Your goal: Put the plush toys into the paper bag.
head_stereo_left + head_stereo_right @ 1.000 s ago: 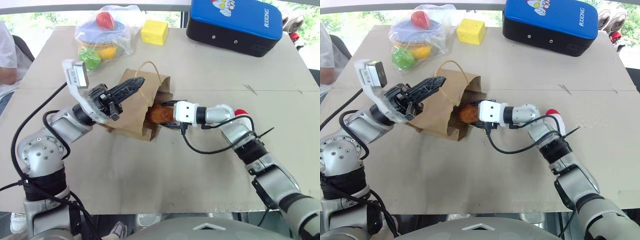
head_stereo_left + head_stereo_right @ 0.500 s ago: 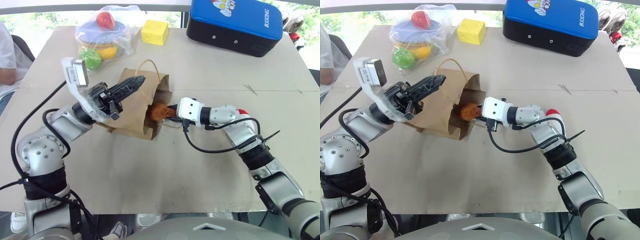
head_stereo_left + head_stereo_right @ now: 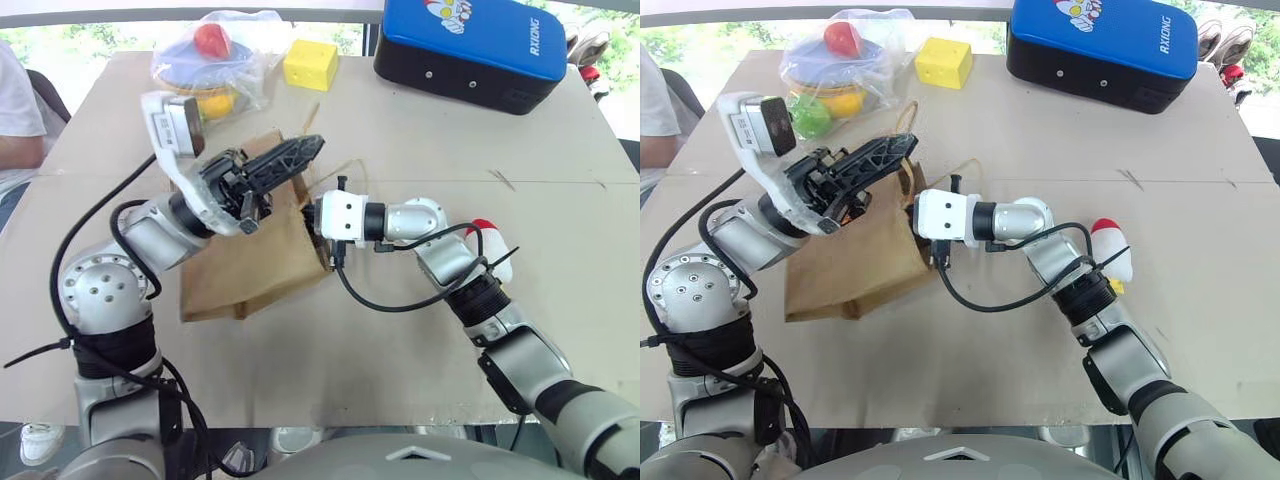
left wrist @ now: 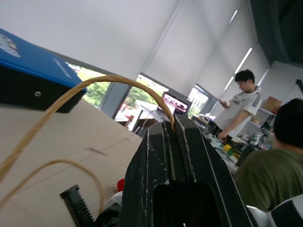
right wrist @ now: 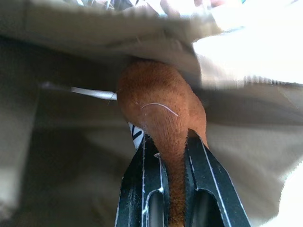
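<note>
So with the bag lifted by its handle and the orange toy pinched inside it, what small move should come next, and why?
Probably open the right gripper and let go. Its jaws are shut on the orange-brown nugget-like plush toy, already inside the brown kraft paper bag, which the left gripper holds up by its tan cord handle. The white chicken plush lies outside.

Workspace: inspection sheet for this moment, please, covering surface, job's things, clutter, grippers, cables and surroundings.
Surface: tan table, bare at the front.
Job's things: paper bag lifted by one cord handle; orange-brown plush inside it; white chicken plush on the table behind the right arm.
Clutter: yellow block, clear bag of toys, blue case.
Grippers: left gripper shut on the handle; right gripper shut on the orange-brown plush.
Cables: black cable looping under the right arm.
Surroundings: people behind.
</note>
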